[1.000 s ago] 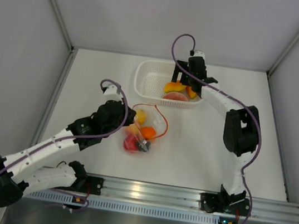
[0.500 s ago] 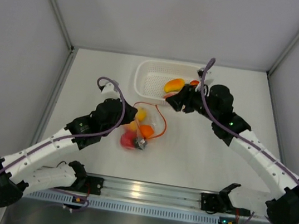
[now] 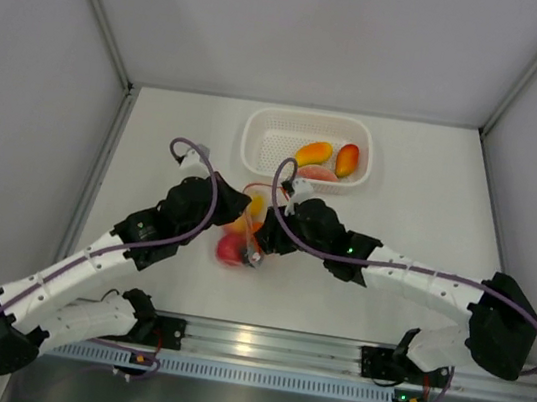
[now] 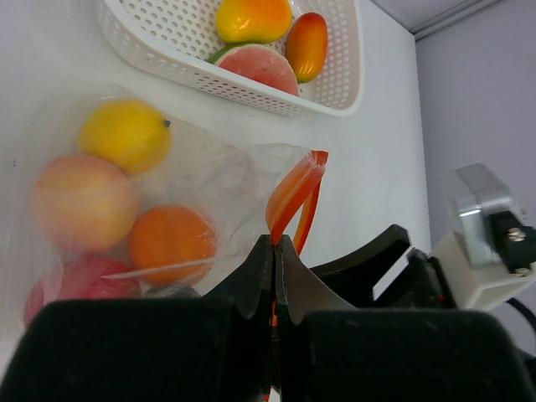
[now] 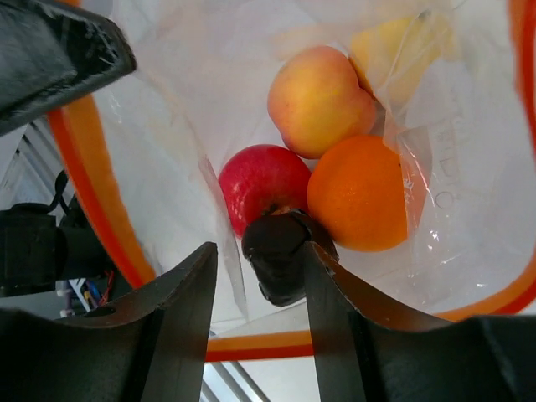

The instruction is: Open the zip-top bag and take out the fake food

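Note:
The zip-top bag (image 3: 263, 223) lies mid-table with its mouth held wide. My left gripper (image 4: 274, 243) is shut on its orange-red zip strip (image 4: 293, 188). My right gripper (image 5: 260, 249) reaches into the mouth, open, its jaws still above a dark piece of fake food (image 5: 280, 251); neither jaw touches it yet. Still in the bag are a red apple (image 5: 260, 188), an orange (image 5: 360, 193), a peach (image 5: 318, 100) and a lemon (image 5: 394, 50).
A white perforated basket (image 3: 258, 139) stands behind the bag, holding two orange-yellow fruits (image 3: 313, 153) (image 3: 347, 159) and a pink slice (image 3: 318, 173). Both forearms cross the middle of the table. Grey walls close in the left, right and far sides.
My right arm has swung from over the basket down and left into the bag's mouth, its jaws narrowing on the way. The left gripper kept its hold on the zip strip.

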You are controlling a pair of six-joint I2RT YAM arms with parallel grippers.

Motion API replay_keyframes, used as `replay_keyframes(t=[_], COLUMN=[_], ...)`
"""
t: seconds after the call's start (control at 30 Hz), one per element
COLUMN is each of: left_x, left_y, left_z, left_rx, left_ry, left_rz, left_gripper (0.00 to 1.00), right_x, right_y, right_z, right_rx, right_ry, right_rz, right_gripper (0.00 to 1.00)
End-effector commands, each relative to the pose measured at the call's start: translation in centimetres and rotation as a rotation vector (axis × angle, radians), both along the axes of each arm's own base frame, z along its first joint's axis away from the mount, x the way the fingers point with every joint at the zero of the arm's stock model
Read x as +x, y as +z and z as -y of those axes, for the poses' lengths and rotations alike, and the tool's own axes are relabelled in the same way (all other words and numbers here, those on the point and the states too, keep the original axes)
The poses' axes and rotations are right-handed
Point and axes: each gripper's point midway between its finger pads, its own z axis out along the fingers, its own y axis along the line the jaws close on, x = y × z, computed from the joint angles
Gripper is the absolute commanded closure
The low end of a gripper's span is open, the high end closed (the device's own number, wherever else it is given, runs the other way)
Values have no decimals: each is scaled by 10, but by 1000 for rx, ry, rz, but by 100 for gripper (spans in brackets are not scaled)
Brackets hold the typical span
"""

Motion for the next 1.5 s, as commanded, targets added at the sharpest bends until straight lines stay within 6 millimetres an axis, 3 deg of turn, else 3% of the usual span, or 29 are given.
replay_keyframes(t=[0.0,0.2,0.3,0.43,0.6,0.63,0.77,0.9,1.0,1.13,1.23,1.33,1.47], left_x=[-4,-5,-5,-6,-9,-10,-13,-15,-16,-17,-17,-16,-16], left_y=[25,25,22,12,8,9,11,9,6,4,1,1,-4], left_z=[4,-1,0,5,6,7,8,8,11,11,8,7,9], left_rx=[-104,-118,-120,-125,-128,-132,-139,-135,-124,-106,-93,-87,-77], left_ry=[-8,7,8,-8,-22,-29,-46,-57,-76,-92,-82,-76,-84], left_rz=[45,49,43,23,12,12,14,13,6,13,16,20,9], left_gripper=[100,100,100,100,100,100,100,100,100,100,100,100,100], right_x=[11,-5,-6,-8,-3,1,20,29,41,44,44,42,45], right_y=[15,-13,-23,-39,-36,-27,-31,-27,-46,-88,-107,-121,-122], right_z=[-19,-33,-40,-51,-58,-57,-39,-46,-48,-52,-51,-50,-55], right_rx=[63,6,-20,-29,28,66,10,-17,-102,-183,-205,-243,-232], right_ry=[-94,-69,-69,-42,-47,-63,-199,-174,-161,-81,-48,-27,-14], right_rz=[61,43,46,36,79,123,178,271,291,238,209,200,217], right_gripper=[54,50,43,42,39,40,39,33,30,30,30,28,21])
